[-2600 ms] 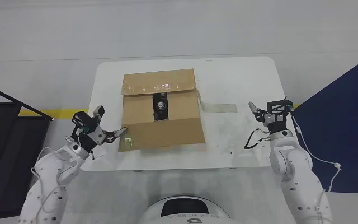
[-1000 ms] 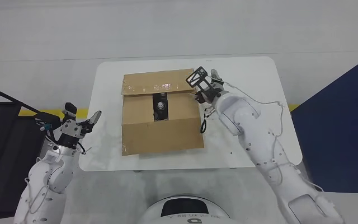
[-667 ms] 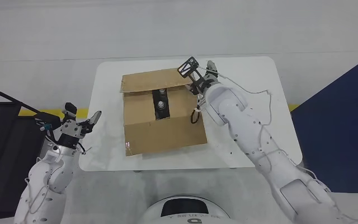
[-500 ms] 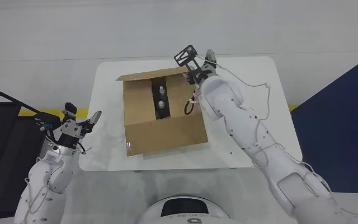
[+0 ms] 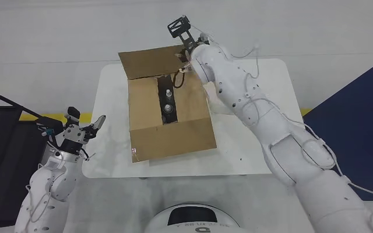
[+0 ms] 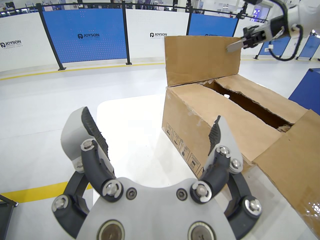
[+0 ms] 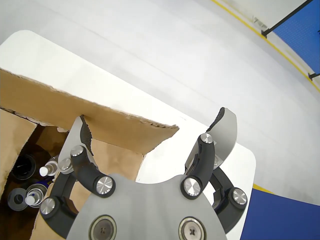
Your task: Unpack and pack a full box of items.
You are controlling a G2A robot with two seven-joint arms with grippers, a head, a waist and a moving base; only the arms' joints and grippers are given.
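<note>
Cardboard flap (image 5: 148, 62) at the far side of the box (image 5: 175, 137) on the table (image 5: 111, 105) stands upright, its corner between my right jaws, which are apart. I'd press it back past vertical gently so the box doesn't slide; left jaws, also apart, could steady it.

Pale grey floor (image 6: 62, 96) everywhere, yellow line (image 6: 37, 191) across it, blue fence panels (image 6: 85, 38) behind, white bench (image 5: 256, 87).
</note>
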